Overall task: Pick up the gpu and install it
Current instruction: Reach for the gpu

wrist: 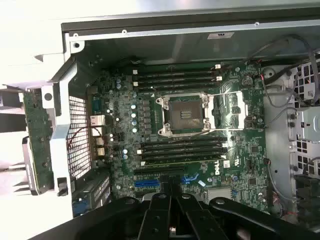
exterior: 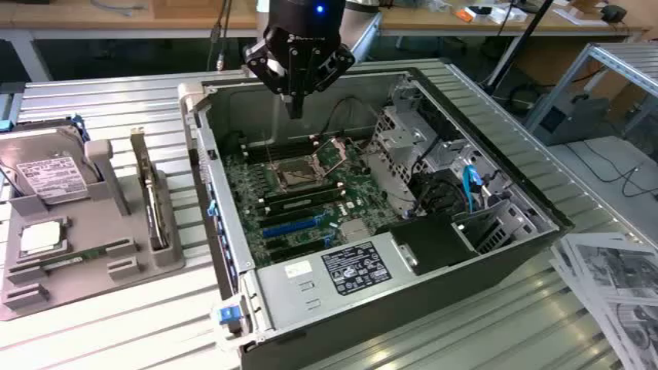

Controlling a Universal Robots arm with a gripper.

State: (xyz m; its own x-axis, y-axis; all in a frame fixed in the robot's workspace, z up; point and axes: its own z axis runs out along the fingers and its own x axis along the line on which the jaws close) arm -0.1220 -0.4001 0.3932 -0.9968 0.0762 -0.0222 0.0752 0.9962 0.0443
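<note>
The gpu [exterior: 150, 202] is a thin dark card with a silver bracket, standing on edge in a grey holder [exterior: 98, 266] on the exterior view's left, outside the open computer case [exterior: 432, 262]. The wrist view catches the gpu [wrist: 36, 137] just beyond the case wall. My gripper [exterior: 295, 108] hangs over the far end of the case, above the motherboard [exterior: 298, 193], well apart from the card. Its fingers are shut and hold nothing. In the wrist view my gripper [wrist: 170, 196] partly hides the blue expansion slot [wrist: 148, 183].
The holder also carries a hard drive [exterior: 46, 173], a processor [exterior: 41, 236] and a green memory stick [exterior: 74, 260]. The empty processor socket [wrist: 186, 114] lies mid-board. Drive cages and cables [exterior: 452, 177] fill the case's right side. Printed papers [exterior: 612, 285] lie at the right.
</note>
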